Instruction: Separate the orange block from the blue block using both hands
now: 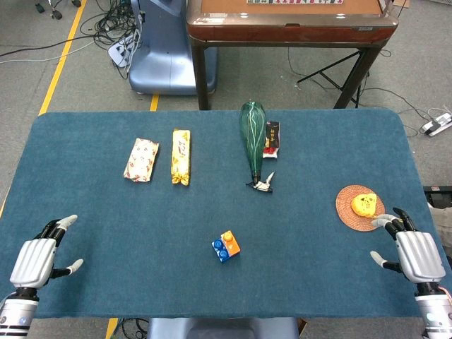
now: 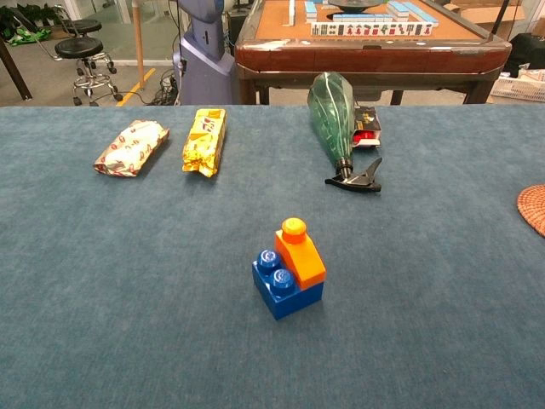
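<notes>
Okay, my left hand (image 1: pixel 34 261) sits at the tabletop's (image 1: pixel 127 212) near left corner, fingers apart, holding nothing. My right hand (image 1: pixel 417 254) is at the near right corner, also spread and holding nothing, just beside the woven coaster (image 1: pixel 347 212). Orange block (image 2: pixel 299 252) is stuck on top of the blue block (image 2: pixel 285 294), mid-table toward the near edge, well apart from both hands.

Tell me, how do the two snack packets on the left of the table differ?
The white packet bears red print; the yellow packet is golden. The white one looks broader, the yellow one slimmer. The white one lies angled, the yellow one nearly straight away from the robot. Both lie flat, side by side, apart.
</notes>
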`<state>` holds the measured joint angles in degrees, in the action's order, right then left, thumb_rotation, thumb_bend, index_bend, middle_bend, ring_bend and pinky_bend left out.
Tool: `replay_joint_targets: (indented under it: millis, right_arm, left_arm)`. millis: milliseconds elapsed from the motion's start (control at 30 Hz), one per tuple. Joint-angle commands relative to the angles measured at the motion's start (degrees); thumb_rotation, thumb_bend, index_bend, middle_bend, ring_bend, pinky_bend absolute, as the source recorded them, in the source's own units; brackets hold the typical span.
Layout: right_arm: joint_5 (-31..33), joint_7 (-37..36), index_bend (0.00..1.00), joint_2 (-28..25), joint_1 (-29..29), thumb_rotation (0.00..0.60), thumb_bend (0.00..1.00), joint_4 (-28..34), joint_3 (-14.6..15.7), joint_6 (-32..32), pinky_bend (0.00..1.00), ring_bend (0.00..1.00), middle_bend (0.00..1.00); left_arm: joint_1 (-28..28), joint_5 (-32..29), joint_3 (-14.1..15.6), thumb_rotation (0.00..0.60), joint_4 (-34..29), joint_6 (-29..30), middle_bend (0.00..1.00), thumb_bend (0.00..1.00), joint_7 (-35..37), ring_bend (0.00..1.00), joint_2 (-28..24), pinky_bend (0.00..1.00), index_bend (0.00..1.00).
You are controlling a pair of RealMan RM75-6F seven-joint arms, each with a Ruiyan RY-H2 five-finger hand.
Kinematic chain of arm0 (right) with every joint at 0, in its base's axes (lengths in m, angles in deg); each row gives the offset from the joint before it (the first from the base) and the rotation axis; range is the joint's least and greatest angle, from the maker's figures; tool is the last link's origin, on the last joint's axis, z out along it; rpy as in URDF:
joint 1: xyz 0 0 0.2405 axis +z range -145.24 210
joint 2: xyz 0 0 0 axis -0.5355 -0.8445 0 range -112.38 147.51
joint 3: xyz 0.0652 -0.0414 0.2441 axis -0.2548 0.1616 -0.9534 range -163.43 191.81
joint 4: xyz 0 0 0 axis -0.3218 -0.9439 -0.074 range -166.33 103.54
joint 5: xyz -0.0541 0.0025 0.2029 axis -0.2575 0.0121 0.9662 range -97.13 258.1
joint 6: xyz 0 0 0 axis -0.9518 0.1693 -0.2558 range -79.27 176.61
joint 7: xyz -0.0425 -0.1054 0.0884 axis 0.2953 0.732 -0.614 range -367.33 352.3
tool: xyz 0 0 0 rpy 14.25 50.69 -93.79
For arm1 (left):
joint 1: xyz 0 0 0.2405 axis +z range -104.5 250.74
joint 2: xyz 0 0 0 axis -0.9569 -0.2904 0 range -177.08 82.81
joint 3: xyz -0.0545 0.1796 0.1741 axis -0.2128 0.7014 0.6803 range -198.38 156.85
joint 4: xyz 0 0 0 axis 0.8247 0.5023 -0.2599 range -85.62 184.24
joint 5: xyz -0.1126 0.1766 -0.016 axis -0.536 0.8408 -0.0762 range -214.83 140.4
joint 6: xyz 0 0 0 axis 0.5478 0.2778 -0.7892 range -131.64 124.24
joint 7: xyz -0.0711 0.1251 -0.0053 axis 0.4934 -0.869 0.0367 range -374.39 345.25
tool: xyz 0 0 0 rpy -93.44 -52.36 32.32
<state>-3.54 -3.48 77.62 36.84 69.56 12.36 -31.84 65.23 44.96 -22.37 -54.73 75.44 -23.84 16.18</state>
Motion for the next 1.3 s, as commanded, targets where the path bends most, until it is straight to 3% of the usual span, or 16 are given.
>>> replay_joint_targets:
  millis: [33, 133, 233, 433, 567, 700, 833, 1300]
  right_arm:
    - [0.13, -0.37, 0.35, 0.23, 0.25, 0.600, 0.15, -0.17, -0.19, 0.28, 0.56, 0.40, 0.30]
    - [0.03, -0.70, 0.35, 0.60, 0.85, 0.600, 0.15, 0.05, -0.68, 0.59, 0.56, 0.42, 0.31]
    - [-1.44, -1.80, 0.35, 1.83, 1.60, 0.600, 0.16, -0.01, -1.68, -0.45, 0.58, 0.52, 0.38]
    - [-2.51, -2.43, 0.35, 1.94, 4.86, 0.600, 0.16, 2.56, -3.39, 2.05, 0.83, 0.87, 0.69]
    - [-1.63, -0.43, 0.35, 1.33, 8.01, 0.600, 0.10, 5.64, -4.41, 6.25, 0.95, 0.99, 0.85]
    - [1.41, 2.08, 0.35, 1.49, 11.71, 0.600, 0.00, 9.47, -5.76, 11.51, 1.00, 1.00, 0.94]
    - [4.62, 4.28, 0.35, 2.40, 15.23, 0.600, 0.00, 11.83, -7.30, 15.62, 1.00, 1.00, 0.99]
    - [13.27, 13.07, 0.35, 7.15, 26.38, 0.600, 0.00, 14.33, -10.46, 24.61, 1.00, 1.00, 1.00]
  left_arm:
    - [-0.06, 0.06, 0.05, 0.600, -0.46, 0.00, 0.19, 0.20, -0.36, 0.15, -0.38, 0.35, 0.15]
    - [0.06, 0.05, 0.22, 0.600, -0.47, 0.02, 0.19, 0.20, 0.10, 0.15, -0.32, 0.35, 0.15]
    - [0.14, -0.04, 0.46, 0.600, 0.25, -0.16, 0.19, 0.20, 0.52, 0.15, 0.26, 0.35, 0.15]
    - [0.11, -0.02, 0.97, 0.600, 1.49, -0.73, 0.19, 0.20, 0.69, 0.15, 1.23, 0.35, 0.15]
    - [0.30, 0.57, 1.42, 0.600, 1.81, -0.53, 0.19, 0.20, 0.65, 0.15, 1.65, 0.35, 0.15]
    - [0.45, 0.77, 1.93, 0.600, 2.33, -0.77, 0.19, 0.20, 0.73, 0.15, 2.12, 0.35, 0.15]
    - [0.48, 0.70, 1.96, 0.600, 2.79, -0.84, 0.19, 0.20, 1.06, 0.15, 2.62, 0.35, 0.15]
    - [0.23, 1.08, 2.05, 0.600, 3.75, -1.23, 0.19, 0.20, 2.25, 0.15, 2.80, 0.35, 0.15]
